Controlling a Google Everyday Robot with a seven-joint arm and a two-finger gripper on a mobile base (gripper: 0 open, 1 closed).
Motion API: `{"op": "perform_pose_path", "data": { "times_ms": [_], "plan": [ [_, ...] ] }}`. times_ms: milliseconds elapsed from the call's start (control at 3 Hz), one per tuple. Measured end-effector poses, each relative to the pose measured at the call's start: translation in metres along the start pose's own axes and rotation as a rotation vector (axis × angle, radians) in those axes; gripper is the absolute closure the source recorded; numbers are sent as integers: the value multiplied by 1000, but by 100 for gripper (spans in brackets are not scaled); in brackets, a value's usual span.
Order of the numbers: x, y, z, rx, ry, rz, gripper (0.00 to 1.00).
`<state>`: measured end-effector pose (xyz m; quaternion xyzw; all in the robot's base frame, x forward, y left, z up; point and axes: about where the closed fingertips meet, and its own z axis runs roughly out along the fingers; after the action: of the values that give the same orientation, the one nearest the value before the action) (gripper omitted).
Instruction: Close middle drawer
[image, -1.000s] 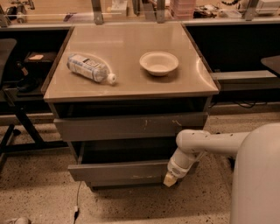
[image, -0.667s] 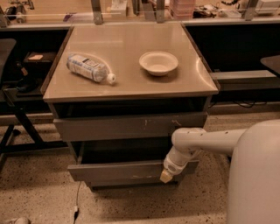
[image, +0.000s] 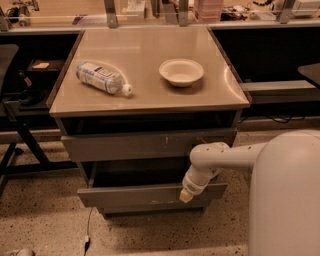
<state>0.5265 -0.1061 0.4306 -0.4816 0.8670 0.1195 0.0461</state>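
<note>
The middle drawer (image: 135, 196) is a wide grey drawer pulled out of the cabinet, its plain front facing me and its dark inside (image: 135, 175) showing behind the front. My gripper (image: 186, 196) hangs from the white arm (image: 220, 156) that reaches in from the right. Its pale tip is at the drawer's front, right of the middle, near the top edge. Above it is another grey drawer front (image: 145, 145) with orange scratch marks, which sticks out less.
On the cabinet top (image: 150, 95) lie a plastic bottle (image: 102, 77) on its side and a white bowl (image: 181, 71). A dark chair frame (image: 20, 135) stands at the left. My white base (image: 285, 200) fills the lower right. The floor is speckled.
The arm has swung left and the gripper tip has moved left and a little up along the middle drawer's front. The drawer stands about as far out as before.
</note>
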Motion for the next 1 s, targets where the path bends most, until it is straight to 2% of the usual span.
{"op": "perform_pose_path", "data": {
  "times_ms": [333,1000],
  "plan": [
    [0,0,0,0,1,0,82],
    [0,0,0,0,1,0,36]
  ]
}}
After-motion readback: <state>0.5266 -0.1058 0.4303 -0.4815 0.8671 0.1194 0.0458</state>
